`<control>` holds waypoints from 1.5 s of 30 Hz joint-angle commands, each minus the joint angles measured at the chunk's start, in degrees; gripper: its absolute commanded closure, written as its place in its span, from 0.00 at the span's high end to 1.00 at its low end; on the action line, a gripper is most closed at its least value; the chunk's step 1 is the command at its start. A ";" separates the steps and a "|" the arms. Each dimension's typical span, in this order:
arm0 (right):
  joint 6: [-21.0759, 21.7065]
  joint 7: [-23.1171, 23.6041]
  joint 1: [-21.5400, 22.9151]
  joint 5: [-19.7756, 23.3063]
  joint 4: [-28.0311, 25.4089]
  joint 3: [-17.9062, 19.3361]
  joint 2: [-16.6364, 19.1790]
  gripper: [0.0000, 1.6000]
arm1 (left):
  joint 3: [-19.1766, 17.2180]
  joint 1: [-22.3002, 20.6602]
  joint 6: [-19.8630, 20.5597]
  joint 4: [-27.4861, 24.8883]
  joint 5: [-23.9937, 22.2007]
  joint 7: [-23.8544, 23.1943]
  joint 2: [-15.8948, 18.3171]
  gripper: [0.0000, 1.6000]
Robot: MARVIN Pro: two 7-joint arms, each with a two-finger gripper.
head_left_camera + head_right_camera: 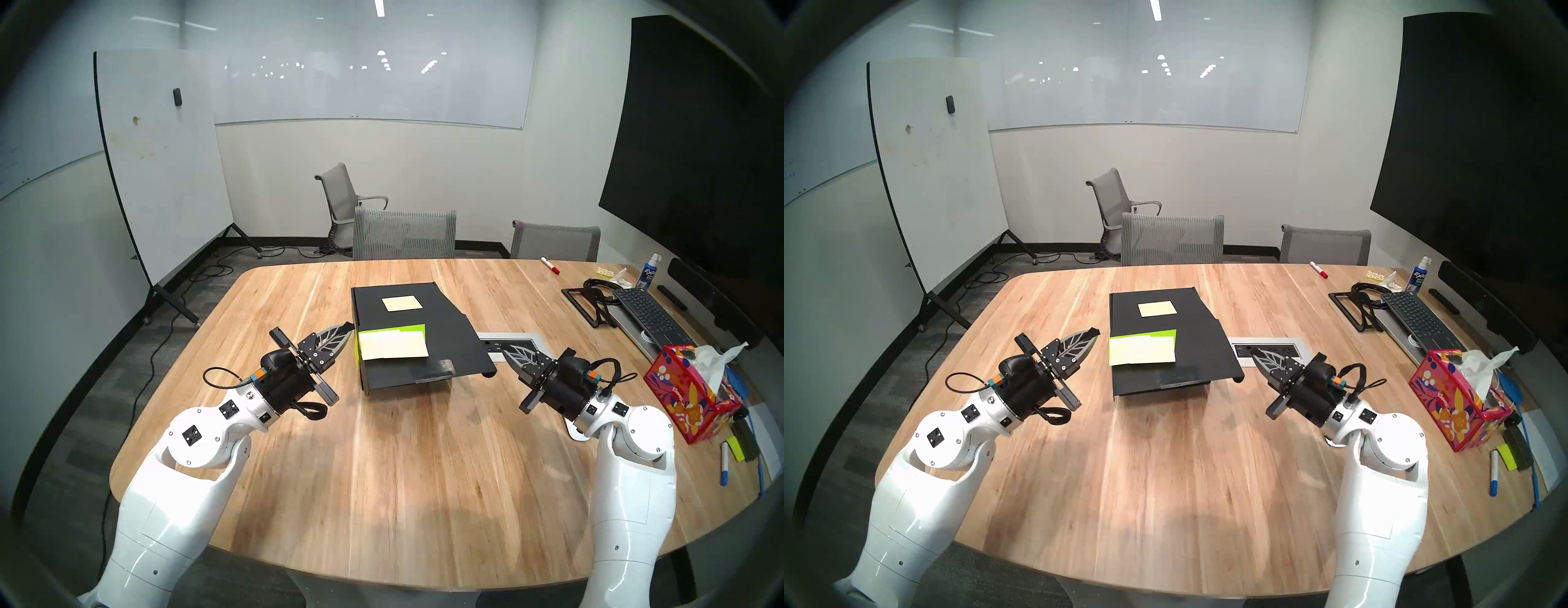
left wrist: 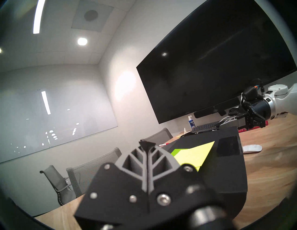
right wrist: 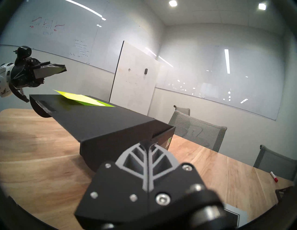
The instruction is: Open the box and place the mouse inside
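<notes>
The matte black box sits closed in the middle of the wooden table, with yellow sticky notes on its lid. My left gripper is shut and empty, its tip in the air left of the box, higher than the lid. My right gripper is shut and empty too, pointing at the box's right side near the overhanging flap. In the left wrist view the white mouse lies on the table beyond the box, below the right gripper. The head views mostly hide the mouse under my right wrist.
A power outlet panel is set into the table right of the box. A keyboard, black stand, red floral tissue box, markers and a spray bottle crowd the right side. Grey chairs line the far edge.
</notes>
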 commanded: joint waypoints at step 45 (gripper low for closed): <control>-0.19 -7.87 -13.21 1.28 -12.36 -2.05 -5.01 0.00 | -6.95 16.05 -12.65 -1.61 2.03 3.62 -1.49 0.00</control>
